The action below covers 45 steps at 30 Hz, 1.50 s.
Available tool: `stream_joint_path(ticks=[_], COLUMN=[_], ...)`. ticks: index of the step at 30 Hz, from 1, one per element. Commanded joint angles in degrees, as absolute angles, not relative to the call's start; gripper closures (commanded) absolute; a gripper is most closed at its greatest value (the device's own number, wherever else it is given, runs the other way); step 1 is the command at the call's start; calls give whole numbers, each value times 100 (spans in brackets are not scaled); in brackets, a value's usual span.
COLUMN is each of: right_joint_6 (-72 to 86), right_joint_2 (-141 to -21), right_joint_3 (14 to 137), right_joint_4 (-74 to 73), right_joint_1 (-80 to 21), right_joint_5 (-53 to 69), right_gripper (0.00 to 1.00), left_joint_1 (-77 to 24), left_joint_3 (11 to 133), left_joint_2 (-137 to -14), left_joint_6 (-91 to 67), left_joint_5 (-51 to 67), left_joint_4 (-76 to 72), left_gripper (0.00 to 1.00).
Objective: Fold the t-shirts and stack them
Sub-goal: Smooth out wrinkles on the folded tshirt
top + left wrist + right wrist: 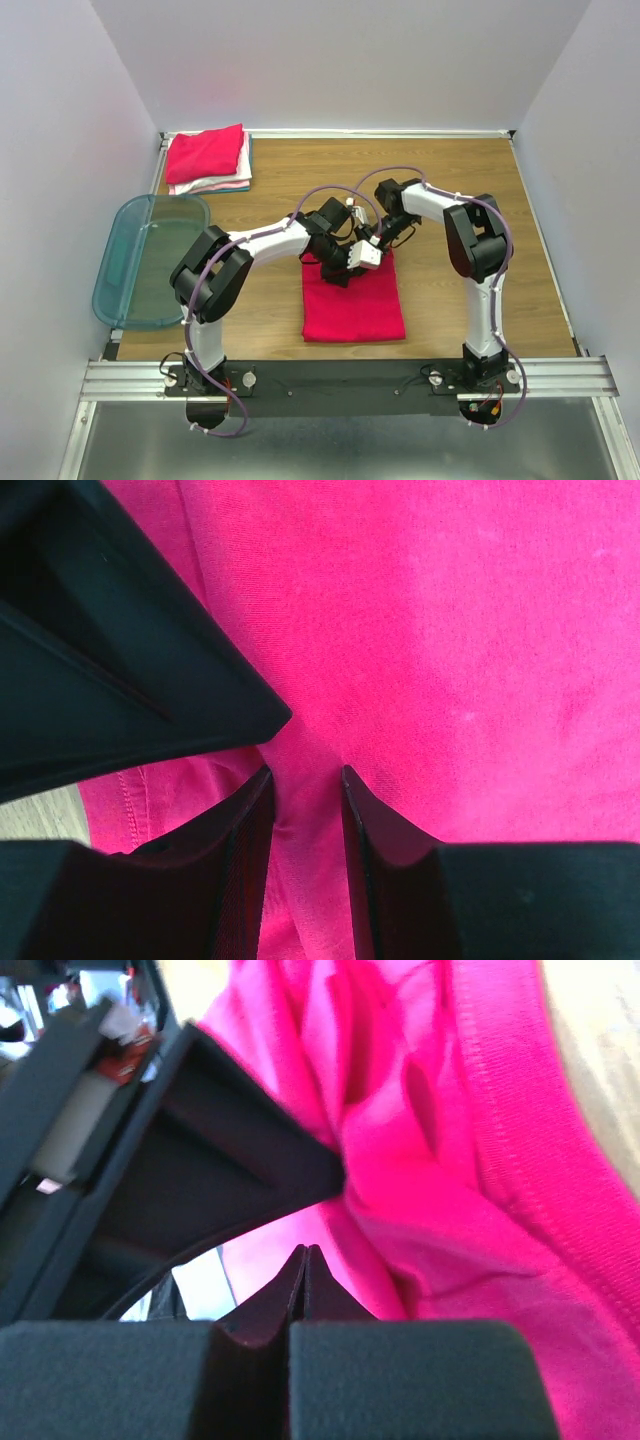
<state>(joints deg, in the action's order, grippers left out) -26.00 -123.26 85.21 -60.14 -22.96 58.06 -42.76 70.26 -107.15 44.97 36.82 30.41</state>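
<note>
left gripper (307, 780) half parted astride a ridge of the red-pink t-shirt (450, 630); right gripper (305, 1260) clenched empty beside its bunched cloth; only the top view shows the folded stack (208, 158) and teal bin (140, 270)

the t-shirt (353, 298) right of the bin (112, 296) is plain bright red-pink. beyond the bin, the stack (208, 158) is red-pink on top, with white and pale teal edges beneath. the bin is translucent teal; the tabletop (450, 170) is brown woodgrain.

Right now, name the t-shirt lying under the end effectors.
The single red-pink t-shirt, lying alone in the middle; the other shirts sit stacked in the far-left corner.
</note>
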Motion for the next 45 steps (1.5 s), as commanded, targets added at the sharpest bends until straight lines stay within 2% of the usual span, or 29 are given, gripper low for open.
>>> stream_joint_path(ticks=[1, 10, 18, 21, 31, 37, 41, 44, 45], right_joint_6=[-2111, -1204, -792, -598, -193, -132, -53, -26, 52], right_joint_2=[-12516, -12806, -12832, -12806, -12832, -12762, -12727, -12718, -12700], right_joint_3=[8640, 8780, 8631, 8526, 8499, 8473, 8438, 8367, 8358], right_joint_4=[-5503, -4773, -4597, -4342, -4175, -4157, -4122, -4087, -4061], right_joint_1=[-2312, -2311, -2311, -2303, -2303, -2303, -2303, -2303, -2303], right_joint_5=[5424, 5123, 5002, 4694, 4737, 4676, 4457, 4447, 4482], right_gripper=[97, 97, 97, 97, 98, 97, 98, 98, 98], left_joint_1=[-4263, -4263, -4271, -4271, -4315, -4359, -4394, -4447, -4447], left_joint_3=[7066, 7049, 7040, 7058, 6979, 7075, 7102, 7040, 6979], left_joint_2=[-10494, -10477, -10442, -10389, -10371, -10476, -10538, -10538, -10547], left_joint_6=[4614, 4658, 4693, 4693, 4878, 4931, 4948, 4869, 4826], left_joint_5=[3726, 3753, 3797, 3788, 3735, 3771, 3762, 3631, 3595], left_joint_4=[3252, 3243, 3217, 3199, 3331, 3340, 3340, 3235, 3139], left_gripper=[60, 60, 66, 66, 66, 76, 88, 89, 86])
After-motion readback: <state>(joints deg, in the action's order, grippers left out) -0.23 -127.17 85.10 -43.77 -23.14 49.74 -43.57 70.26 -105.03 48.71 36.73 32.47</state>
